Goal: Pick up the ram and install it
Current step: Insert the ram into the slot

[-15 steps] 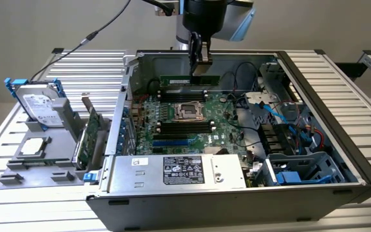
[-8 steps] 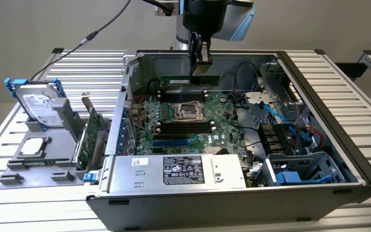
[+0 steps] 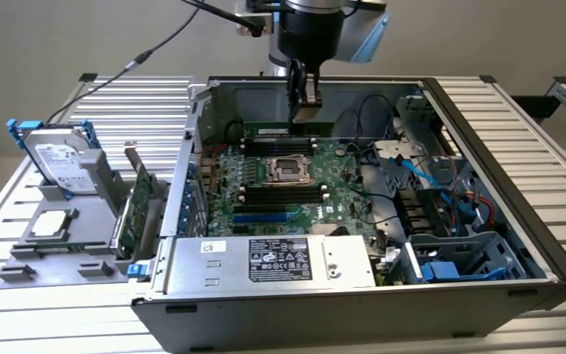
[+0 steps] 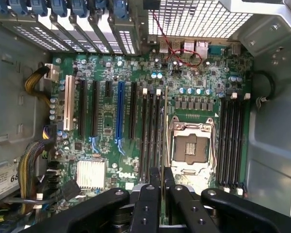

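**Ram installation, alignment stage.** My gripper (image 3: 304,110) hangs inside the open case (image 3: 489,158), fingers clenched on the ram (image 3: 267,130). The ram is a slim green stick held level above the motherboard (image 3: 347,203), parallel to the black memory slots (image 3: 283,194). It is clear of the board and not seated. I judge the step in hand to be lining the stick up over a slot: the pick-up is done, the insertion is not. Seating calls for the lower edge to lie squarely along one slot, then a straight push down without tilt. A skewed approach could catch the slot's end clips or the CPU socket (image 3: 288,168) alongside.

**Exterior view.** This view gives the ram's height over the board and its full length. At its left, outside the case, a silver hard drive (image 3: 62,158) and a green expansion card (image 3: 141,203) stand in a grey holder (image 3: 47,258). I cannot tell from here which slot lies under the stick.

**Wrist view.** This view looks down past my fingers (image 4: 149,204). A thin edge-on line runs out from between them, which I take to be the ram (image 4: 163,141). It lies beside the bank of slots (image 4: 151,131) next to the CPU socket (image 4: 191,148), and a second bank (image 4: 233,141) lies beyond the socket. Height does not read here.
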